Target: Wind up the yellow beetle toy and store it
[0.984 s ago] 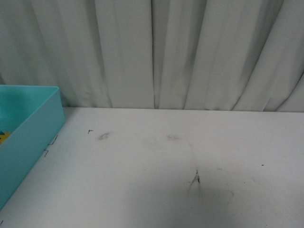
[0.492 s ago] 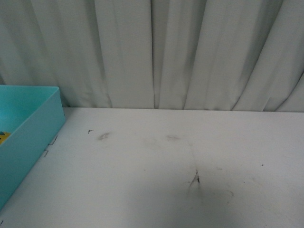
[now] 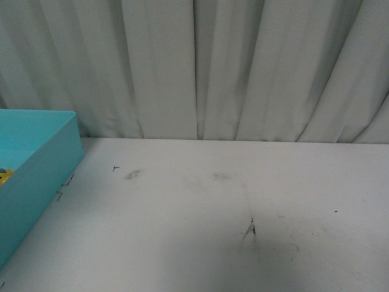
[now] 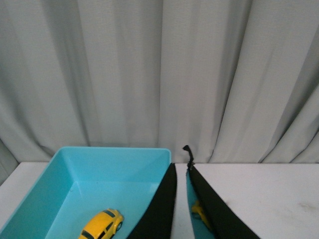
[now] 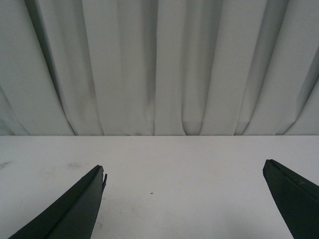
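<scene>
The yellow beetle toy lies on the floor of the teal box in the left wrist view. My left gripper is closing, nearly shut and empty, above the box's right wall, beside and apart from the toy. A small yellow patch on teal shows between its fingers; I cannot tell what it is. In the front view only a yellow sliver of the toy shows inside the box at the left edge. My right gripper is open and empty above bare table. Neither gripper shows in the front view.
The white table has faint smudges and a small dark mark. A white curtain hangs along the table's far edge. The teal box stands at the table's left side.
</scene>
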